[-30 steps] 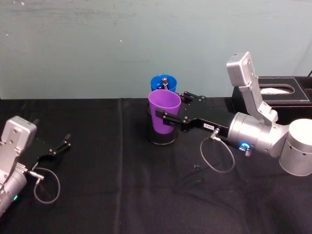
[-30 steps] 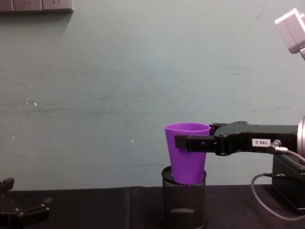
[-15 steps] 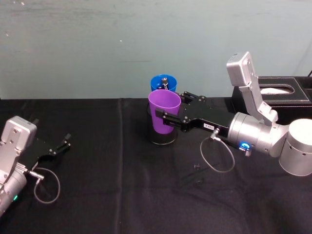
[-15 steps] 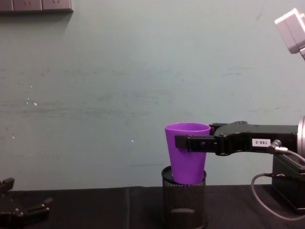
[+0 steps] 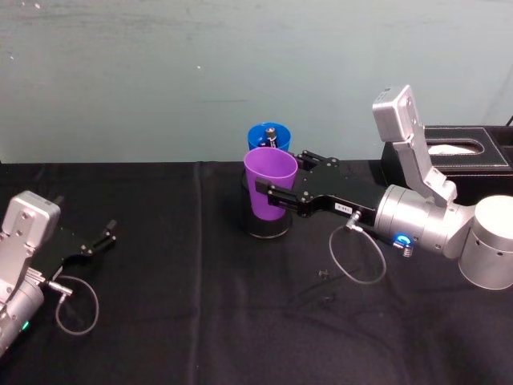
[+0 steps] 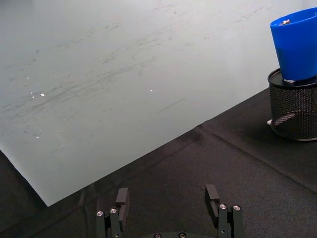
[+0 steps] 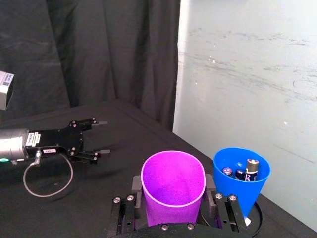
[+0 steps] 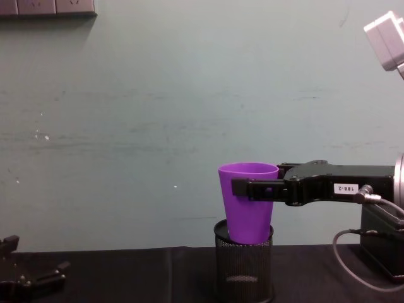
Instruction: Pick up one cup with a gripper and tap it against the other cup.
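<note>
Two cups: purple plastic tumbler [image 5: 270,180] clamped in the right claw [image 5: 276,171], blue plastic tumbler [image 5: 260,138] at its 12 o'clock, batteries [image 7: 246,169] inside it in the right wrist view. Left claw [image 5: 111,231] agape at 9 o'clock of the table [image 5: 200,305].

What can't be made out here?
- Chest view: blue cup hidden behind purple cup, held by right gripper.
- Chest view: part of mesh holder rim, behind purple cup's base.
- Head view: whether cups touch; they overlap.
- Left wrist view: blue cup cut by edge; left gripper idle, open.
</note>
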